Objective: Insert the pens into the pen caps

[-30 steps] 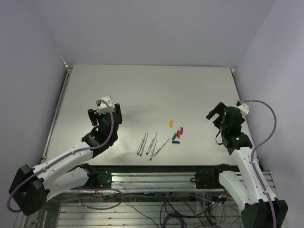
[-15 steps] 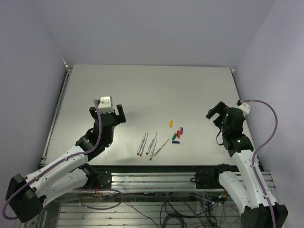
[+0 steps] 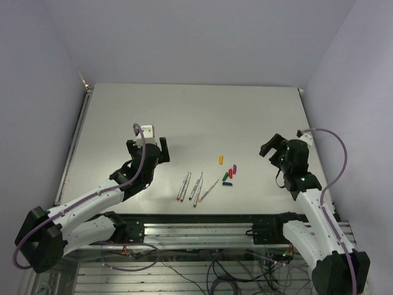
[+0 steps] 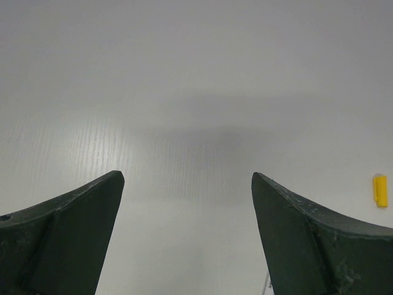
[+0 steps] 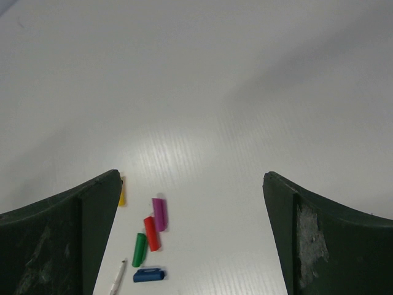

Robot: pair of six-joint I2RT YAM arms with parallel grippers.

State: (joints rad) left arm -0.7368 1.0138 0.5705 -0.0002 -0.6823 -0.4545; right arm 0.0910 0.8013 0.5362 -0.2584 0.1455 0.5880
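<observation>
Several grey pens lie side by side near the table's front edge. Right of them lie the caps: yellow, purple, red, green and blue. My left gripper is open and empty, left of the pens and above the table. Its wrist view shows bare table between the fingers and the yellow cap at the right edge. My right gripper is open and empty, right of the caps. Its wrist view shows the purple, red, green and blue caps and a pen tip.
The white table is walled at the back and on both sides. A metal rail with the arm bases runs along the near edge.
My left gripper has moved right and forward, toward the pens, and turned. My right gripper has shifted a little left, toward the caps. Pens and caps have not moved.
</observation>
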